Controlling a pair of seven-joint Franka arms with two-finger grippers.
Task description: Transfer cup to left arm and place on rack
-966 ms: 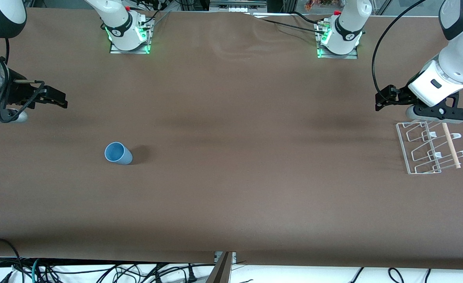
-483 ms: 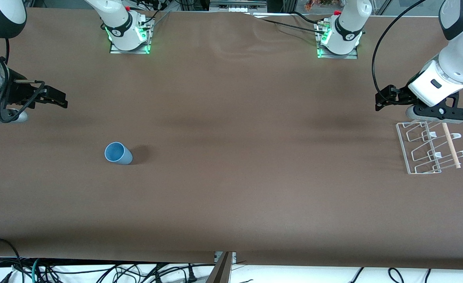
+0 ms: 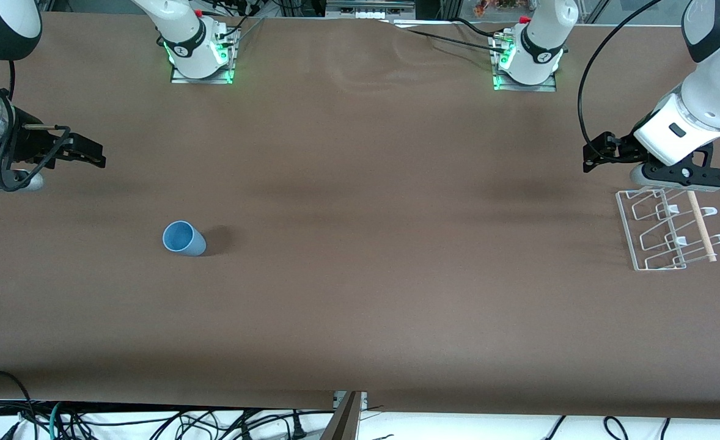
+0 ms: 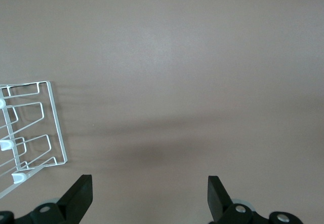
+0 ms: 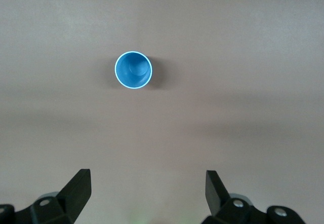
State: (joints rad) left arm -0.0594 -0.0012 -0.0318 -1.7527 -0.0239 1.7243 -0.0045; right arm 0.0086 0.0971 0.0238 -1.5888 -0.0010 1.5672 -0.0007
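Observation:
The light-blue cup (image 3: 184,238) stands upright, mouth up, on the brown table toward the right arm's end; it also shows in the right wrist view (image 5: 133,70). My right gripper (image 3: 11,180) hovers over the table at that end, open and empty, apart from the cup; its jaws (image 5: 147,193) stand wide. The rack (image 3: 668,229) with its pale wooden rod (image 3: 701,226) lies at the left arm's end; its corner shows in the left wrist view (image 4: 35,133). My left gripper (image 3: 681,177) hovers over bare table beside the rack, open and empty (image 4: 149,198).
The two arm bases (image 3: 201,58) (image 3: 528,64) stand with green lights along the table's edge farthest from the front camera. Cables (image 3: 152,421) hang below the table's near edge. Brown cloth (image 3: 384,244) lies between cup and rack.

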